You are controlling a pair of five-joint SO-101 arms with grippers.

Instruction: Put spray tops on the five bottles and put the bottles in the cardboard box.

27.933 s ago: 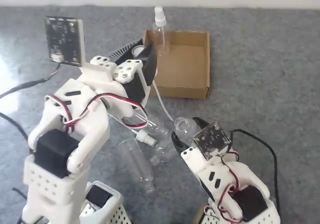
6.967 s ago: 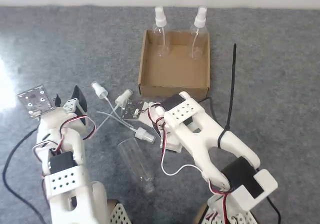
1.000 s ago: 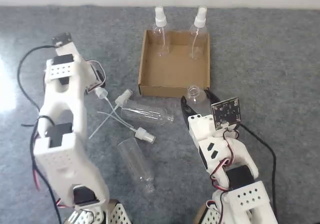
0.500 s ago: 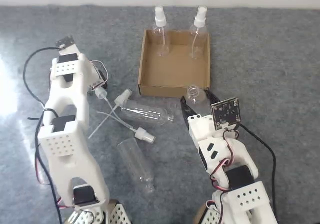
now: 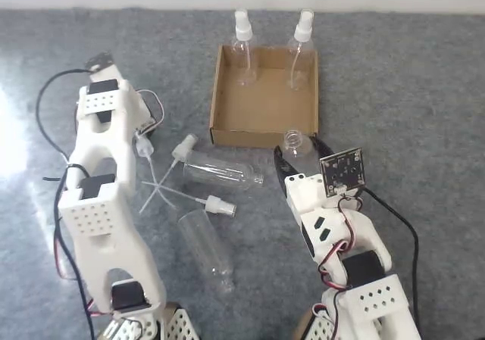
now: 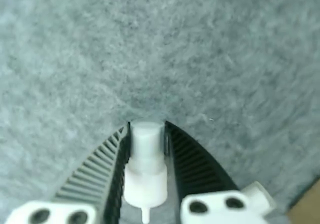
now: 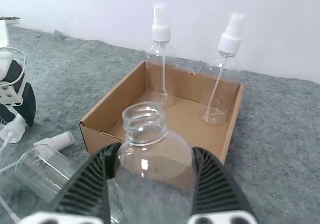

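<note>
Grey carpet-like tabletop, white wall behind. Left gripper (image 6: 146, 126) pinches a white spray top (image 6: 146, 171) by its head. Right gripper (image 7: 154, 154) is clamped round an open-necked bottle (image 7: 144, 120), upright just in front of the cardboard box (image 5: 261, 137). Risks, imo: thin dip tube misses the narrow neck & buckles if the arms aren't lined up; clear plastic looks slick, so bottle may twist or tip in the grip w/ any sideways push; top could pivot btwn the fingers. Bottle is transparent, round-shouldered, w/ threaded rim. Two capped bottles (image 5: 242, 48) stand at the box's far wall; two bare bottles (image 5: 223, 175) & two loose tops (image 5: 220, 202) lie on the carpet btwn the arms.
</note>
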